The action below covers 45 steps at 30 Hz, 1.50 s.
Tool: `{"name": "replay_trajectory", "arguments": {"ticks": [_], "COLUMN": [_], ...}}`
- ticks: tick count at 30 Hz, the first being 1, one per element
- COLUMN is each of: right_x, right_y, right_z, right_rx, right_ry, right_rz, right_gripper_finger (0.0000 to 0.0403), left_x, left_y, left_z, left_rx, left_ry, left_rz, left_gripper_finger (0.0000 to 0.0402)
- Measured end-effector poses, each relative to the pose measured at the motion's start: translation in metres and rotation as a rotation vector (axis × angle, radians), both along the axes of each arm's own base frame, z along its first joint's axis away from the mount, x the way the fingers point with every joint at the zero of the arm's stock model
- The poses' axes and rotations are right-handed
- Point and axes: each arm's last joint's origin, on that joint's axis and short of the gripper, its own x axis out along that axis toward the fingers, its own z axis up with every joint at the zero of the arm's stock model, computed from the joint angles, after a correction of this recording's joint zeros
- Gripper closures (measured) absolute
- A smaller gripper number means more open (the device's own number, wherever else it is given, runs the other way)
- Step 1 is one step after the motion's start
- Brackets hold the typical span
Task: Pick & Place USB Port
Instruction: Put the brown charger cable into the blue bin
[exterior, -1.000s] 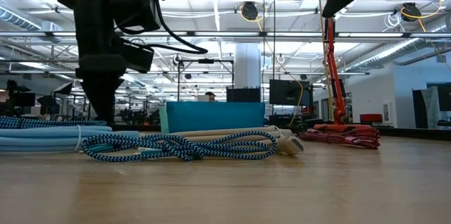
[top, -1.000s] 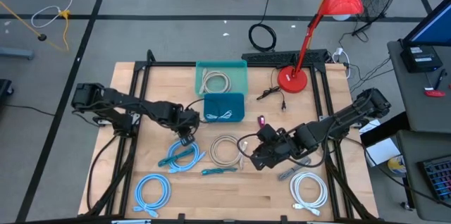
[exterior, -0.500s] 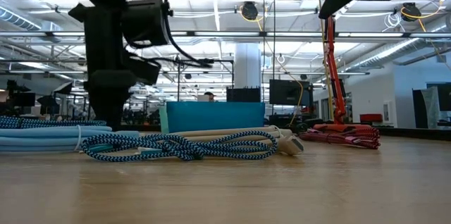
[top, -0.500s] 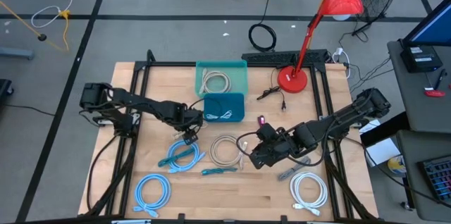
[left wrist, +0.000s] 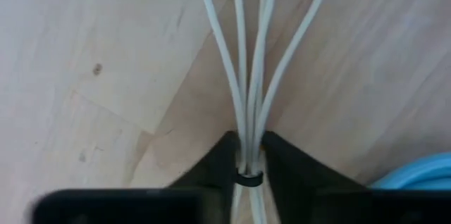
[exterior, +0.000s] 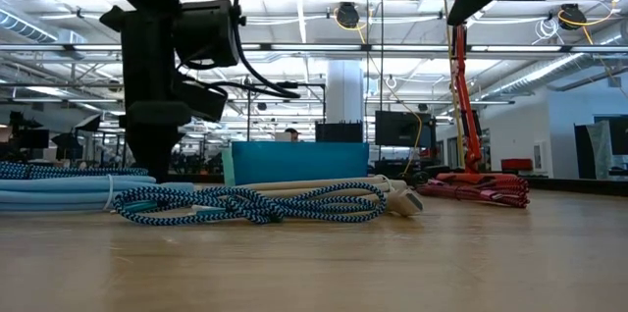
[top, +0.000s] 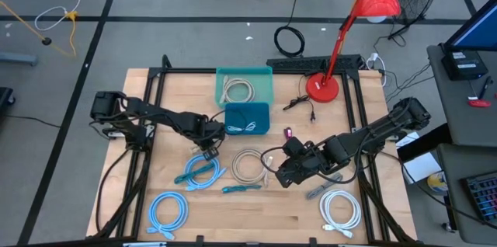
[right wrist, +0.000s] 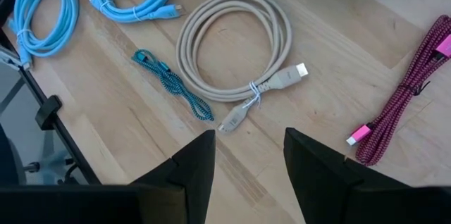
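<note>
My left gripper (left wrist: 249, 141) is shut on a thin white cable bundle (left wrist: 243, 55), left of the table's middle (top: 208, 152) and just near of the dark blue box (top: 247, 118). In the low view it (exterior: 152, 160) stands behind the blue coils. My right gripper (right wrist: 250, 134) is open and hovers above the table (top: 281, 173), right of the beige coiled cable (right wrist: 236, 48). A teal braided cable (right wrist: 173, 83) and a pink cable (right wrist: 405, 104) lie flat on the wood. My left gripper pinches the white cable bundle between its two fingers at the gathered waist, by the black tie (left wrist: 248, 179). The fingers come from above, pointing down. The strands run out past the fingertips, and the loops (left wrist: 289, 48) lie spread on the wood.
A teal bin (top: 265, 92) holding a beige cable sits at the far middle, with the red lamp's base (top: 321, 88) to its right. Blue coils (top: 167, 212) (top: 198, 171) lie near left, and a white coil (top: 340, 208) and a grey cable (top: 317, 193) near right.
My left arm has come down a little, its gripper now low over the wood near the blue box. My right arm has kept still.
</note>
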Motion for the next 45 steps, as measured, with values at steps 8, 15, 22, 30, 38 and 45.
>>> {"name": "replay_trajectory", "arguments": {"ticks": [8,15,22,30,38,45], "right_x": [0.0,0.001,0.002,0.003,0.001,0.001], "right_y": [0.0,0.001,0.001,0.001,0.003,0.003], "right_z": [0.0,0.001,0.001,0.002,0.001,0.001], "right_rx": [-0.002,-0.011,-0.01,-0.011,-0.004,0.012], "right_ry": [0.0,-0.016,-0.028,-0.035,-0.027,-0.027], "right_rz": [0.003,0.022,0.024,0.03,0.031,0.007], "right_gripper_finger": [0.0241,0.0241,0.0241,0.0241,0.0241,0.0241], "left_x": [-0.016,-0.016,0.011,0.065,0.112,0.125], "left_y": [-0.002,-0.007,0.013,0.062,0.081,0.084], "left_z": [0.023,0.102,0.181,0.194,0.139,0.111], "left_rx": [-0.022,0.062,0.168,0.131,0.025,0.022], "left_ry": [0.148,0.023,-0.295,-0.386,-0.265,-0.195], "left_rz": [0.003,-0.076,-0.123,-0.259,-0.41,-0.506], "left_gripper_finger": [0.0394,0.0398,0.04,0.04,0.0401,0.0401]}}
